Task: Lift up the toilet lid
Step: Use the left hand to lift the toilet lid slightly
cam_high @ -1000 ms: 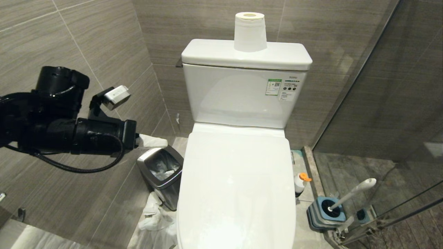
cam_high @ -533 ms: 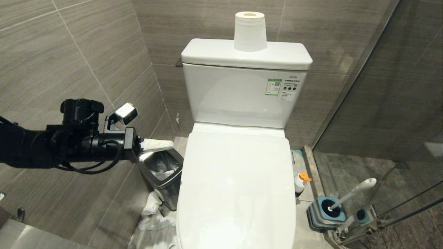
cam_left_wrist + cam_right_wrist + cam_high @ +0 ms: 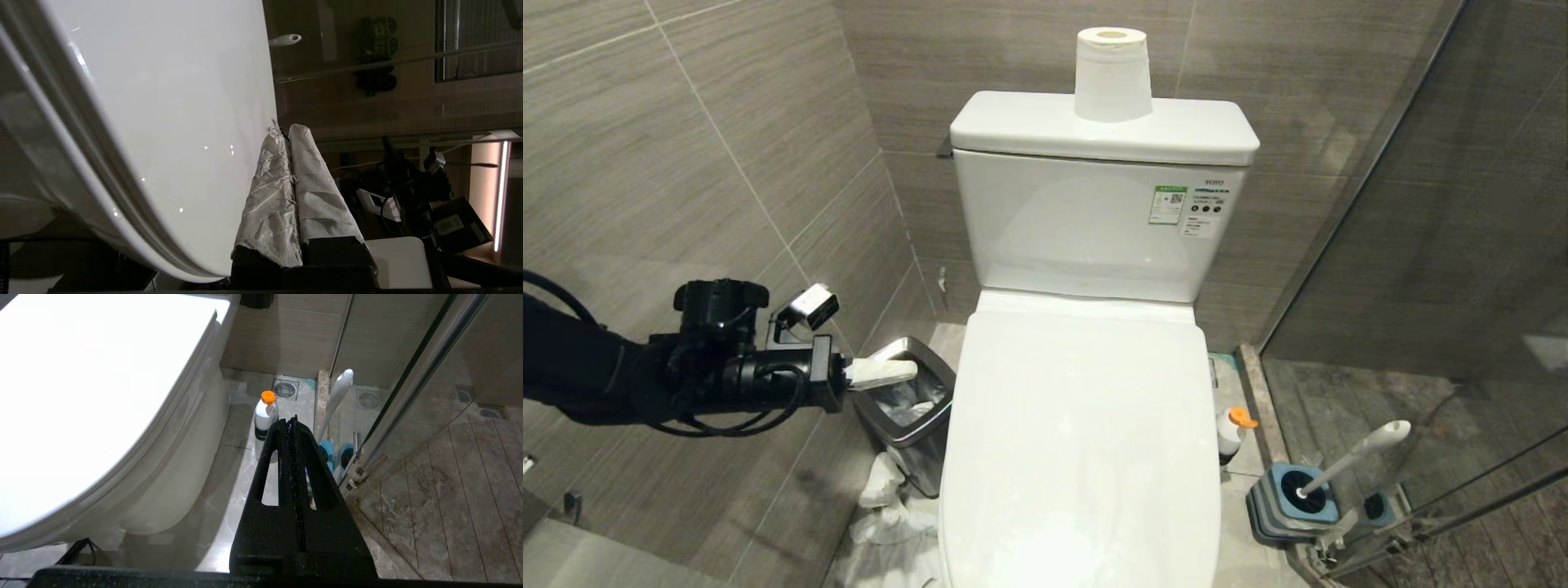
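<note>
Jaws of left gripper (image 3: 913, 370) shut, empty; arm now lower, beside closed toilet lid (image 3: 1086, 425).

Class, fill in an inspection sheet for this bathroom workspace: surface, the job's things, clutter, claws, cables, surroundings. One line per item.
Surface: tiled floor, crumpled paper lying by the bin.
Job's things: lid down flat, closed, untouched.
Clutter: paper roll on the tank lid; bin left of the bowl; bottle and brush on its right.
Claws: left claw shut, fingers wrapped in paper, over the bin, short of the lid; right claw shut, low beside the bowl.
Cables: black cable looping along the left arm.
Surroundings: tiled walls, glass shower panel on the right.
</note>
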Available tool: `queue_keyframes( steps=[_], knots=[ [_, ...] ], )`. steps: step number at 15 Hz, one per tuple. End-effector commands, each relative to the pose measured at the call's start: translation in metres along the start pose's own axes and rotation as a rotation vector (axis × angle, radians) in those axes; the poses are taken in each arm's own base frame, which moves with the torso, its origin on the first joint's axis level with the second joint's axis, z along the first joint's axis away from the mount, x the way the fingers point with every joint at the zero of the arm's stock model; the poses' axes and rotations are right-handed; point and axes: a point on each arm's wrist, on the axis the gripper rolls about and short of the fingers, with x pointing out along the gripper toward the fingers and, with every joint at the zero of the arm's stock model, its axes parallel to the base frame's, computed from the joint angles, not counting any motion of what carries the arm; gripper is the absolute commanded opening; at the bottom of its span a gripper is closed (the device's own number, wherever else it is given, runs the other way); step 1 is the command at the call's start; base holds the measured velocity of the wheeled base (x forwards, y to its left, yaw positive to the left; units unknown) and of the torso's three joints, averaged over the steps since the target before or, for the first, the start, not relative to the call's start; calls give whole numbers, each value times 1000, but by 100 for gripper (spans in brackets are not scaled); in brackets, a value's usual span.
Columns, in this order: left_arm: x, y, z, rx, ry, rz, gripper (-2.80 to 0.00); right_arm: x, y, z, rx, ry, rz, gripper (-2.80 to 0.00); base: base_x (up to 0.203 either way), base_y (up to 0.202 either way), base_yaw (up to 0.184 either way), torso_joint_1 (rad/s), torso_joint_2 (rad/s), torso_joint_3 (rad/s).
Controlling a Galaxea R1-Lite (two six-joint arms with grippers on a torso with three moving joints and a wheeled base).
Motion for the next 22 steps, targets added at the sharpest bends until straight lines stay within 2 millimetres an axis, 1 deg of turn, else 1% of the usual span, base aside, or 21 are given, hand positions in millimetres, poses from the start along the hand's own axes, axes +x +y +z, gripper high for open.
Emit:
queue_keyframes(
  steps=[1, 5, 7, 8, 11, 12, 15, 17, 18, 21, 22],
  knots=[
    [-7, 11, -5, -36, -6, -1, -280, 0, 0, 0, 0, 1, 0, -280, 0, 0, 0, 0, 0, 0],
    [-13, 25, -24, -108, 5, -16, -280, 0, 0, 0, 0, 0, 1, -280, 0, 0, 0, 0, 0, 0],
    [-13, 35, -30, -95, 13, -29, -280, 0, 0, 0, 0, 1, 2, -280, 0, 0, 0, 0, 0, 0],
    [-14, 44, -36, -93, 15, -28, -280, 0, 0, 0, 0, 1, 0, -280, 0, 0, 0, 0, 0, 0],
    [-10, 67, -49, -3, 27, -26, -280, 0, 0, 0, 0, 1, 2, -280, 0, 0, 0, 0, 0, 0],
    [-9, 72, -50, 9, 30, -28, -280, 0, 0, 0, 0, 1, 0, -280, 0, 0, 0, 0, 0, 0],
    [-7, 79, -56, -18, 38, -28, -280, 0, 0, 0, 0, 1, 0, -280, 0, 0, 0, 0, 0, 0],
    [-7, 79, -56, -17, 38, -28, -280, 0, 0, 0, 0, 1, 0, -280, 0, 0, 0, 0, 0, 0],
    [-7, 78, -55, -13, 37, -29, 0, 0, 0, 0, 0, 0, 0, -280, 0, 0, 0, 0, 0, 0],
    [-3, 75, -55, -11, 48, -93, 0, 0, 0, 0, 0, 1, 1, -280, 0, 0, 0, 0, 0, 0],
    [3, 74, -57, -10, 63, -98, 0, 0, 0, 0, 0, 0, 1, -280, 0, 0, 0, 0, 0, 0]
  ],
)
